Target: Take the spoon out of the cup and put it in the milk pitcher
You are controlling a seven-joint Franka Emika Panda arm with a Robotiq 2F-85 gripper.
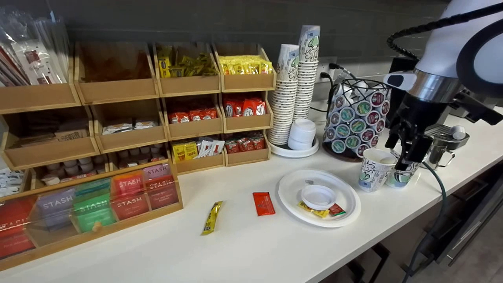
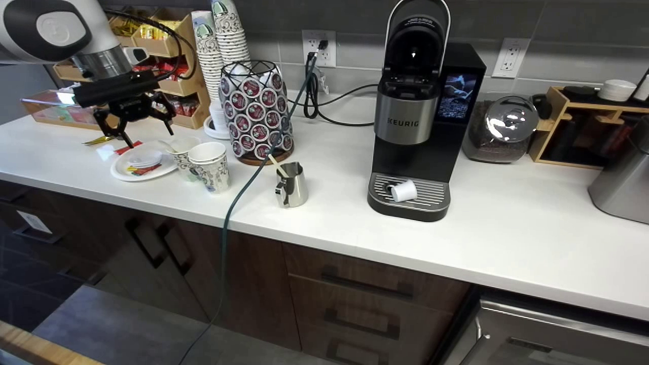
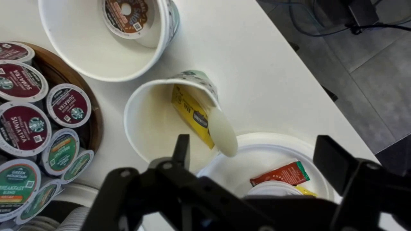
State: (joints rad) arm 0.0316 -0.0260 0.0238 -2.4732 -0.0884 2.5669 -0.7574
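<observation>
1. Pale, kinda off-white spoon (image 3: 223,131), bowl poking out over the rim of the cup (image 3: 151,118), mid-frame in the wrist view. Cup's got swirly print outside, yellow packet (image 3: 192,115) inside.
2. Gripper (image 2: 151,140) is spread wide, upper left in an exterior view.
3. Shiny metal milk pitcher (image 2: 298,188) sits mid-frame there, pale stick (image 2: 277,165) poking out.
4. White countertop (image 2: 339,203), dark wood drawers (image 2: 314,304) below, grey tiled wall (image 2: 355,61) behind.

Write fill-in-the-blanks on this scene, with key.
The black two-fingered gripper is ____, not shut.
The patterned white paper cup with the pale oval-headed spoon holds a rectangular packet coloured ____.
The silver-grey metal pitcher stands between that cup and the black and silver coffee machine branded ____.
Key: open; yellow; Keurig.
</observation>
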